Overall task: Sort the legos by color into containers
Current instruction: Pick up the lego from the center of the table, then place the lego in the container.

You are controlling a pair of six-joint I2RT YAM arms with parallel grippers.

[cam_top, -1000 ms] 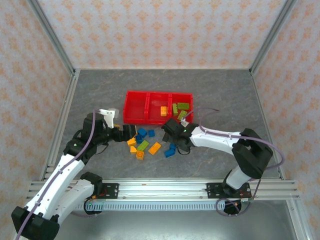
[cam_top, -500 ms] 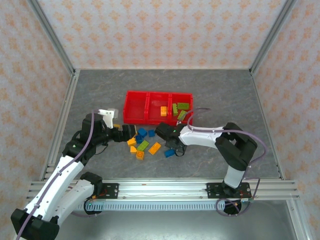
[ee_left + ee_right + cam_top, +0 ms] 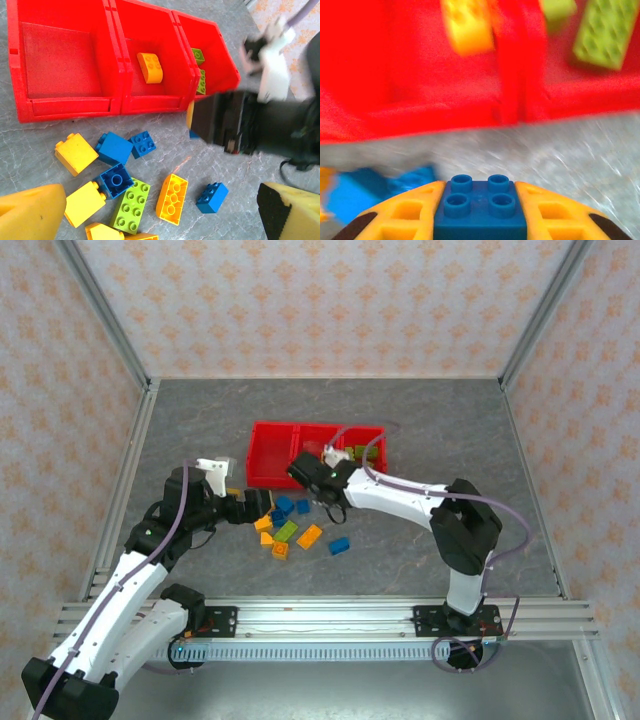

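Observation:
Three joined red containers [image 3: 270, 455] stand in a row. The left one [image 3: 60, 65] is bare, the middle one holds an orange lego [image 3: 150, 67], and the right one holds green legos [image 3: 200, 80]. In front of them lie loose legos [image 3: 285, 530] in blue, yellow and lime green, with one blue brick [image 3: 339, 546] apart at the right. My right gripper [image 3: 303, 473] is shut on a blue lego [image 3: 480, 205], just in front of the containers' front wall [image 3: 445, 120]. My left gripper [image 3: 160, 215] is open above the pile, holding nothing.
Grey tabletop [image 3: 420, 420] runs around the bins, bounded by patterned walls and metal posts. The right arm's forearm [image 3: 400, 502] crosses the table right of the pile. A lime green brick [image 3: 130, 205] and an upturned orange one [image 3: 171, 198] lie on the table below my left fingers.
The right gripper closed on a blue brick at the right of the pile and carried it up and left to the bins' front. The left arm stayed put.

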